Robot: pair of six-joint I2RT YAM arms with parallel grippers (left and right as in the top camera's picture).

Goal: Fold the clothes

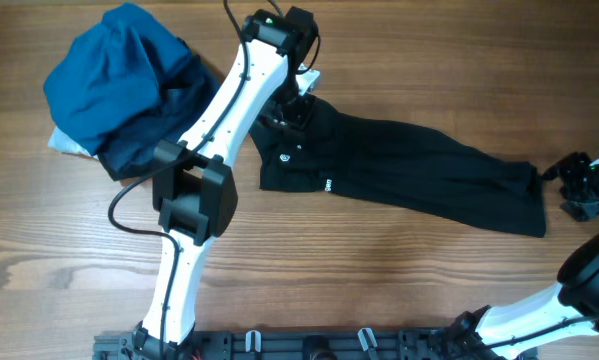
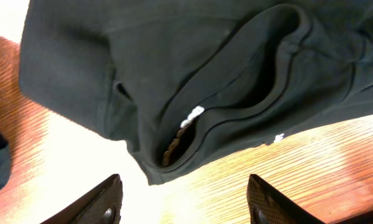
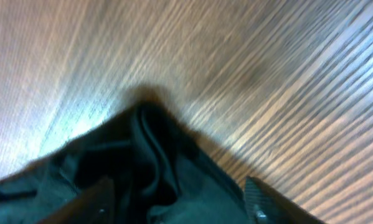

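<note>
The clothes are a blue and navy bundle and one pair of black trousers [image 1: 409,170] lying stretched across the table, waist end at the left. A small white logo [image 1: 287,155] shows near that end. My left gripper [image 1: 297,108] hovers over the waist end. In the left wrist view the waist [image 2: 236,93] and white tag [image 2: 192,115] lie just beyond my left gripper [image 2: 186,205], which is open and empty. My right gripper [image 1: 571,185] sits at the trousers' right end. In the right wrist view it [image 3: 180,208] stands open, with the black fabric corner [image 3: 142,155] loose between and under its fingers.
A bright-blue and navy bundle of garments [image 1: 119,80] lies at the back left, beside the left arm. Bare wooden table [image 1: 399,270] runs in front of the trousers. A black rail [image 1: 309,345] lines the front edge.
</note>
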